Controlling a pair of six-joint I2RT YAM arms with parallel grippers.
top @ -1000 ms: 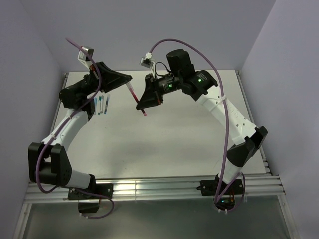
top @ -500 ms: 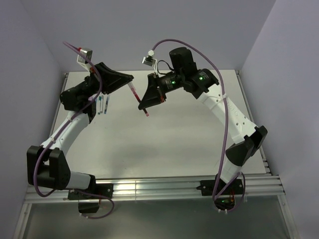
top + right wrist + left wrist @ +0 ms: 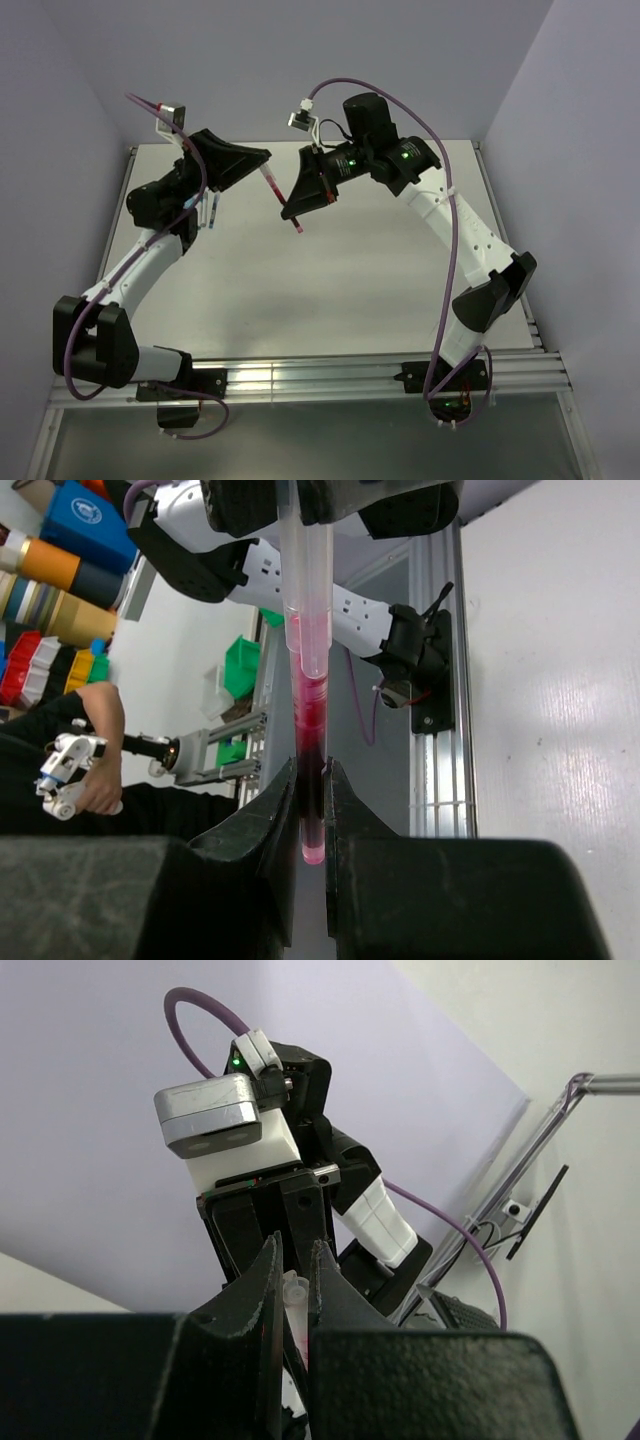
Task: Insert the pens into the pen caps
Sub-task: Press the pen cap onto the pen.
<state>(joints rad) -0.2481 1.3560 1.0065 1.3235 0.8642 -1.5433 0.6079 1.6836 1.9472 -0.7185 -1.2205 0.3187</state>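
Both arms are raised above the table [image 3: 330,270] and meet over its far left. My right gripper [image 3: 290,211] [image 3: 310,763] is shut on the lower part of a red pen [image 3: 273,190] [image 3: 310,720], whose end sticks out below the fingers. My left gripper [image 3: 264,158] [image 3: 296,1245] is shut on a pale, pinkish translucent pen cap [image 3: 293,1290] [image 3: 305,570]. The cap lines up with the pen's upper end and overlaps it. In the right wrist view the left gripper [image 3: 305,498] is at the top, around the cap.
Several other pens and caps [image 3: 207,210] lie in a row on the table's far left, partly hidden under the left arm. Walls close in the table at the back and on both sides. A metal rail [image 3: 330,375] runs along the near edge.
Both grippers, with the pen and cap between them, have shifted slightly right. The left arm's elbow has swung a little. Both grips are unchanged.
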